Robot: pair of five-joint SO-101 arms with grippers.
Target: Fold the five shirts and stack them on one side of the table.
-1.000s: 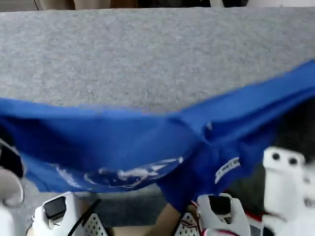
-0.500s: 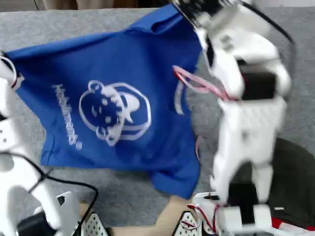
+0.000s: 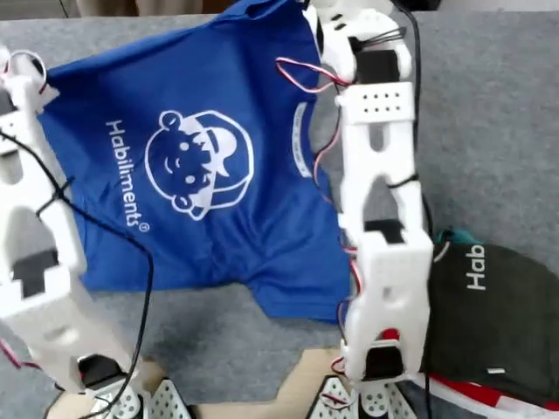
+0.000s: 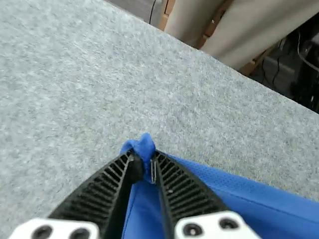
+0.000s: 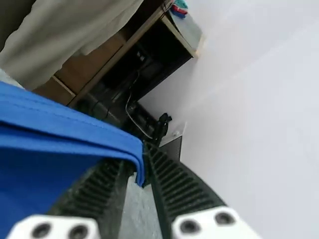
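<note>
On the left, the left gripper (image 4: 143,163) pinches a nub of the blue shirt (image 3: 262,236) well above the grey table (image 3: 489,131), near its left edge; its wrist view shows that bite plainly, the high view doesn't. The shirt lies spread, white cartoon face and lettering up. The right gripper (image 5: 141,167) clamps the hem at the far edge. A dark folded shirt (image 3: 498,323), white-lettered, sits at the near right corner.

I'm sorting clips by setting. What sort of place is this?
Likely a robotics lab or workshop, not a home: robot arms hold a blue shirt on a grey felt table, with a cable-filled shelf behind.
</note>
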